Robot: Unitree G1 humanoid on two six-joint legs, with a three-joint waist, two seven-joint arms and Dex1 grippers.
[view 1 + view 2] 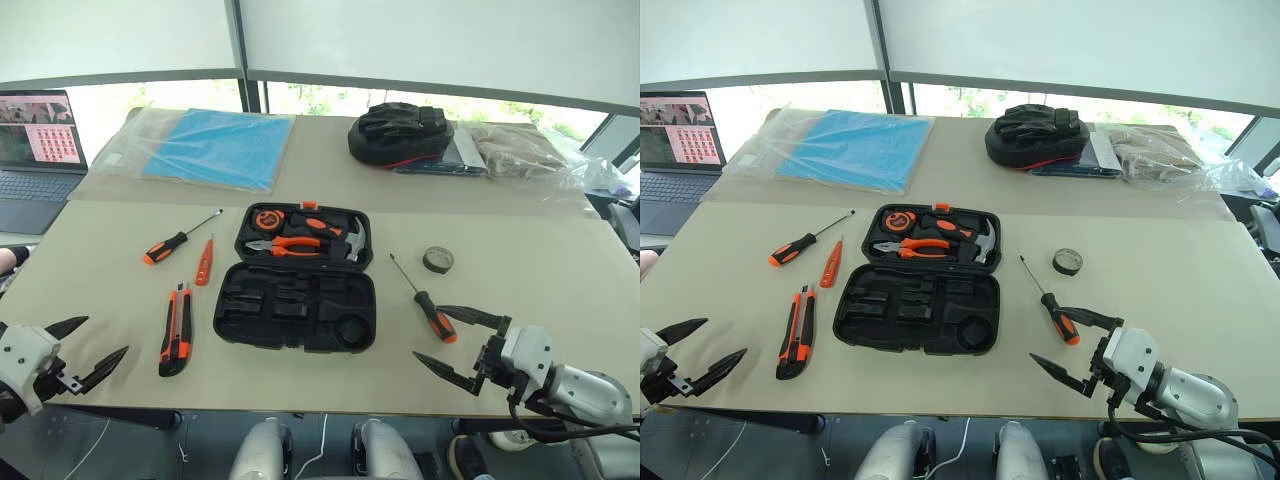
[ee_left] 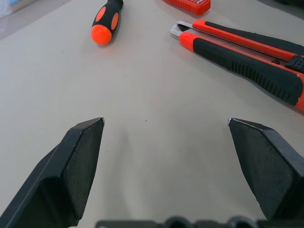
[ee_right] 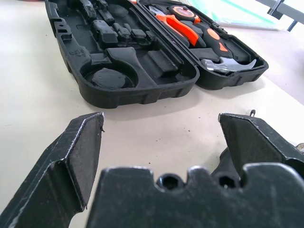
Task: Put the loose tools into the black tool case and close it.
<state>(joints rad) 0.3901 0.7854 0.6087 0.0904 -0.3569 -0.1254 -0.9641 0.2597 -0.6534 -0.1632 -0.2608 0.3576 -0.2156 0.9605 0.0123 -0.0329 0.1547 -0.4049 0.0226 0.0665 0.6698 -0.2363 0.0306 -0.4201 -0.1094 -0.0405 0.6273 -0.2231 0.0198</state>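
Observation:
The black tool case [image 1: 296,310] lies open in the middle of the table, its near half showing bare moulded slots and its far half holding pliers, a hammer and a tape measure. Left of it lie a black-and-orange screwdriver [image 1: 180,240], a small orange tester screwdriver [image 1: 204,263] and an orange-black utility knife [image 1: 176,329]. To its right lie a second screwdriver [image 1: 427,303] and a dark tape roll [image 1: 438,260]. My left gripper [image 1: 88,348] hangs open at the table's near left edge. My right gripper [image 1: 452,342] stands open near the second screwdriver's handle, holding nothing.
A lumpy black bag with red trim [image 1: 401,134] sits at the back of the table beside clear plastic packaging [image 1: 520,150]. A blue sheet in a plastic sleeve [image 1: 214,146] lies at the back left. A laptop [image 1: 38,150] stands at the far left.

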